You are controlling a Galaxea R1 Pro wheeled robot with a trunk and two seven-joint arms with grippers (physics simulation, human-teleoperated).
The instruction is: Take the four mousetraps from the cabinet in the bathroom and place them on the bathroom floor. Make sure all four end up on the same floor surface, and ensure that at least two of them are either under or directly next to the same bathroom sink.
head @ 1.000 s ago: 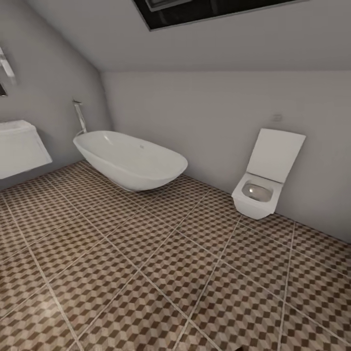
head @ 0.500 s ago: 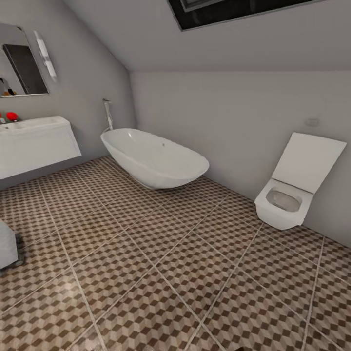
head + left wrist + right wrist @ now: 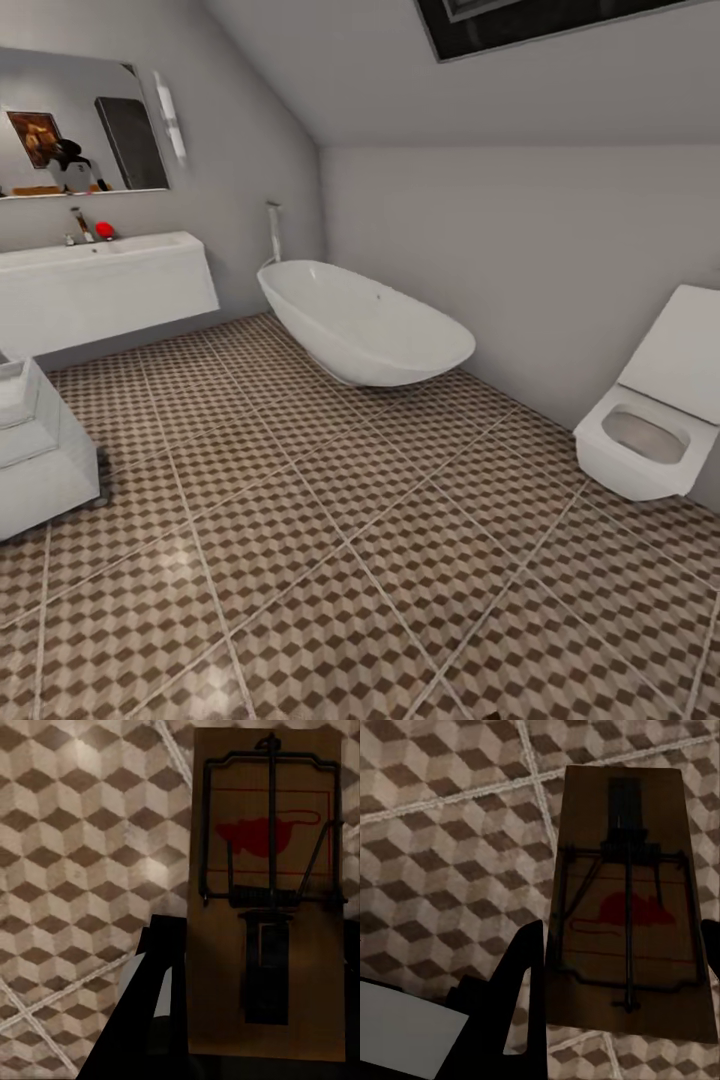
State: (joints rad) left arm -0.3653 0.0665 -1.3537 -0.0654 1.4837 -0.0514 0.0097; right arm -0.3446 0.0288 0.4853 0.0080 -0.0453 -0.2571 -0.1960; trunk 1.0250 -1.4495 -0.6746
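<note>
- Head view: bathroom floor (image 3: 330, 560) of large square tiles w/ brown-and-beige cube pattern and pale grout lines takes up the lower two thirds of the frame.
- Wide white rectangular sink (image 3: 105, 285) w/ chrome tap (image 3: 80, 222), on white flat drawer fronts, sits at left-centre against the grey wall; a small red item (image 3: 104, 230) lies on its top just beside the tap.
- Rectangular wall mirror (image 3: 75, 125) hangs above the sink, upper left; a slim white tube lamp (image 3: 170, 118) is fixed at its right edge.
- White oval bathtub (image 3: 365, 322) stands mid-frame near the back wall, w/ a thin chrome standpipe (image 3: 274, 230) at its left end.
- White square toilet (image 3: 655, 435), lid up, is at the right edge.
- A white box-like unit (image 3: 40, 455) shows at the left edge, lower than the sink; can't tell what it is.
- Dark skylight opening (image 3: 545, 22) cuts the sloped ceiling, top right.
- Left wrist view: tan wooden mousetrap (image 3: 266, 892) w/ dark wire bar, spring and red mouse print is in the centre-right of the frame, above the tiles. Left gripper (image 3: 255, 1012) pinches it: one black finger (image 3: 154, 997) presses its edge, the other is only just visible at the right edge.
- Right wrist view: second brown wooden mousetrap w/ the same dark metal parts (image 3: 626, 919) is in the right half, over the tiles. Right gripper (image 3: 619, 975) is clamped on it, black finger (image 3: 521, 982) against one long side, the other tip at the right edge.
</note>
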